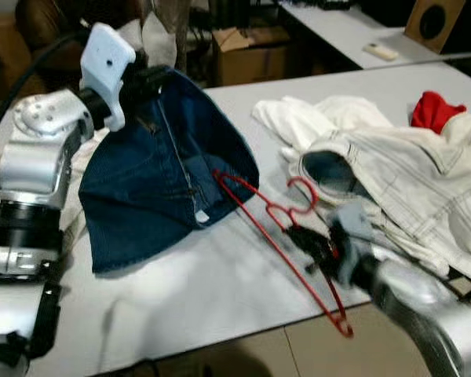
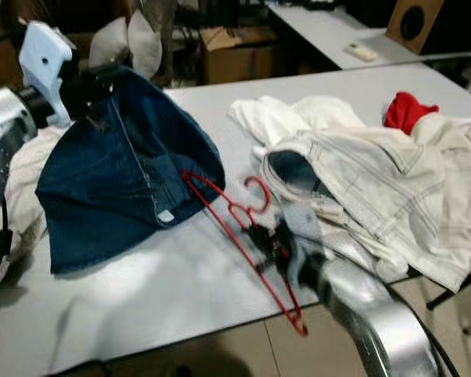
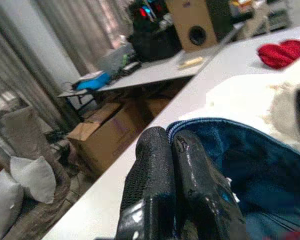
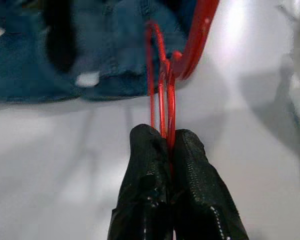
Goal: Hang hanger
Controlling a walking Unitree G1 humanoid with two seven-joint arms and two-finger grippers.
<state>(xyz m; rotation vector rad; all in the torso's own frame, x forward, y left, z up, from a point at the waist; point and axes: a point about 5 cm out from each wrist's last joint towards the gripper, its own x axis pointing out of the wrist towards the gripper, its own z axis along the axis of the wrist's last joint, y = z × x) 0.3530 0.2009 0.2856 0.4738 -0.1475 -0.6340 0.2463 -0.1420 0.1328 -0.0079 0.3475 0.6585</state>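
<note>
Right gripper (image 1: 318, 247): lower right of frame, fingers pinched tight on red wire hanger (image 1: 279, 236) near its neck.
Hanger: one, centre of frame, low over grey table (image 1: 212, 290), one shoulder tucked into denim opening; likely being fed in.
Left gripper (image 3: 177, 165): upper left, fingers closed on hem of dark blue denim garment (image 1: 161, 184), lifting it so opening faces hanger.
Other clothes: white denim jacket (image 1: 408, 181), white cloth (image 1: 322, 118), one red cloth (image 1: 436, 110), right of frame.
</note>
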